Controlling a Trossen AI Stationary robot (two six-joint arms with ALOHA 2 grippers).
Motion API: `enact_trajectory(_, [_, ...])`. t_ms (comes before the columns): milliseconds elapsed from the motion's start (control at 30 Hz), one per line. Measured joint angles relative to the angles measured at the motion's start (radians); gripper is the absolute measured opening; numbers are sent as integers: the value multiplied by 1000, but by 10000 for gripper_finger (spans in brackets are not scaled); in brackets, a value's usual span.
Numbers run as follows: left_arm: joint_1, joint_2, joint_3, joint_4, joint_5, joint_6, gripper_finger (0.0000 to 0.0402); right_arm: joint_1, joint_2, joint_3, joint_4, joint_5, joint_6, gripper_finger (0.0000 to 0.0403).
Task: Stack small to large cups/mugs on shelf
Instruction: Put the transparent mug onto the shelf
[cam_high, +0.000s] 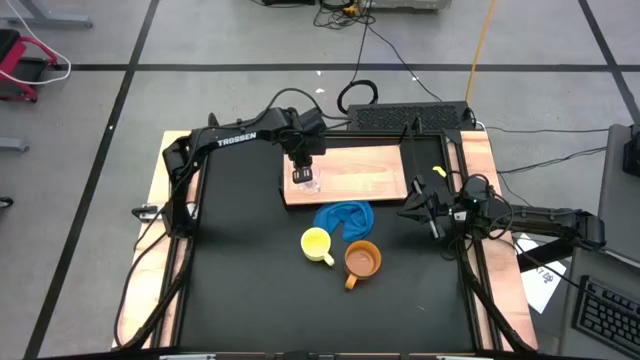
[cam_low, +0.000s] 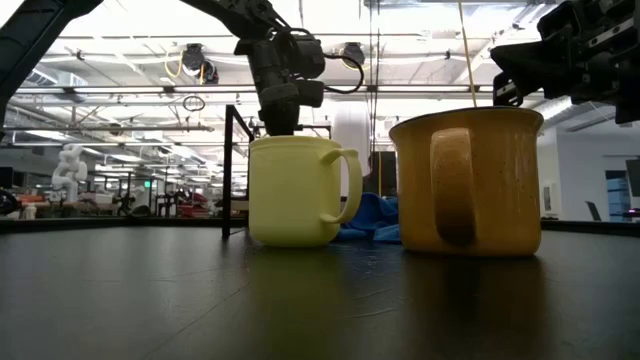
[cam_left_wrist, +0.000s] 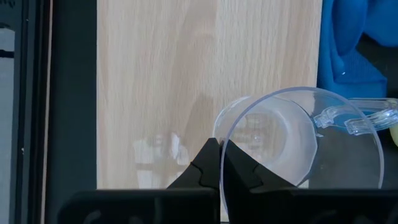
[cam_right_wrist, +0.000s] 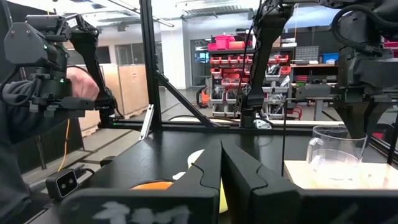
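A clear plastic cup (cam_high: 306, 183) with a handle is at the left end of the light-wood shelf (cam_high: 370, 172). My left gripper (cam_high: 300, 172) is shut on it from above. The cup also shows in the right wrist view (cam_right_wrist: 336, 155), upright over the shelf board (cam_right_wrist: 367, 177). The yellow mug (cam_high: 317, 243) and the orange-brown mug (cam_high: 362, 259) stand upright on the black table, side by side, near the blue cloth (cam_high: 345, 217). My right gripper (cam_high: 413, 208) is shut and empty, off the shelf's right end. My left gripper pinches the clear cup's rim (cam_left_wrist: 219, 132) between its two fingers, one inside the cup and one outside, on the side away from the handle (cam_left_wrist: 360, 118). The fingers point down from above. The cup is upright at the shelf; I cannot tell whether its base rests on it.
The blue cloth lies crumpled on the table just in front of the shelf. A dark frame and cables run along the table's far and right edges (cam_high: 455, 150). A person's hand (cam_right_wrist: 81, 84) holds a control device beyond the table.
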Motion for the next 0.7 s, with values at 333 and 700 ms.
enact_trajectory(333, [5,0,0,-14,43,-9,0,0,0,0,0,0,0,0])
enact_trajectory(700, [0,0,0,-42,7,-9,0,0,0,0,0,0,0,0])
